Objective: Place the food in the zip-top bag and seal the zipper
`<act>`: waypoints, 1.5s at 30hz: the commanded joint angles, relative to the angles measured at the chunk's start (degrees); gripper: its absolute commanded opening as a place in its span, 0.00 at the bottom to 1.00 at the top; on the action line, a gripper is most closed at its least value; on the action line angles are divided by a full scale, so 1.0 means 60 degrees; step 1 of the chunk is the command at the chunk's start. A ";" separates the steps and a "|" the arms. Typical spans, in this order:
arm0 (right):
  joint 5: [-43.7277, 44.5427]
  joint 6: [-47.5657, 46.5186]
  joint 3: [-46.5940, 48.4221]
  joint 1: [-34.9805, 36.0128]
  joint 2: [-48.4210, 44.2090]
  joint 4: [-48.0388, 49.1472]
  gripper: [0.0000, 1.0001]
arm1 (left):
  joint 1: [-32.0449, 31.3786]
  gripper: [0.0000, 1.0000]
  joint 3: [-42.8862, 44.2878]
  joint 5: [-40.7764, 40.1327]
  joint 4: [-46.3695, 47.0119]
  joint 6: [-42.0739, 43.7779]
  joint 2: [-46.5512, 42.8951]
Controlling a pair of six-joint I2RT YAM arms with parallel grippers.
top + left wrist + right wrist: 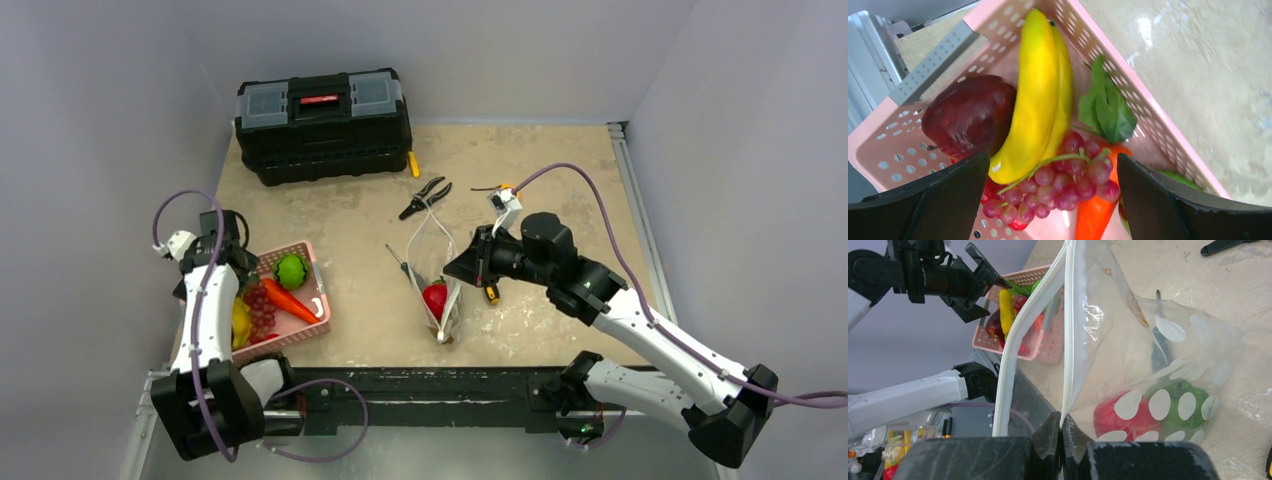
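Note:
The pink basket (318,290) holds the food: a banana (1035,95), a dark red apple (970,112), grapes (1068,180), a carrot (1095,215) and a green vegetable (291,270). My left gripper (1052,165) hangs open just above the grapes, touching nothing. The clear dotted zip-top bag (1128,340) stands at mid-table with its mouth open. A red fruit (1110,417) and a green piece (1180,395) lie inside. My right gripper (1061,422) is shut on one strip of the zipper (1070,330), holding that edge up. The other strip (1008,365) hangs apart.
A black toolbox (323,122) stands at the back. Pliers (425,197) lie behind the bag, a green-handled screwdriver (405,267) to its left, a yellow-handled one (491,292) under my right wrist. The black rail (430,385) borders the near edge.

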 commanded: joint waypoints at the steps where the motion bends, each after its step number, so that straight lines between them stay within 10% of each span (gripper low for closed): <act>1: 0.0041 -0.0247 0.0441 0.0033 -0.0313 0.0067 0.00 | 0.1116 0.97 0.0538 0.0006 0.0530 -0.0069 0.0808; 28: -0.0031 -0.0082 0.0009 0.0036 -0.0535 0.0282 0.00 | 0.2065 0.43 0.0126 0.0656 0.0776 -0.0317 0.1583; 45: 0.0043 -0.0038 -0.0006 0.0030 -0.0643 0.0232 0.00 | 0.2095 0.56 -0.0053 0.0813 0.0673 -0.0537 0.1757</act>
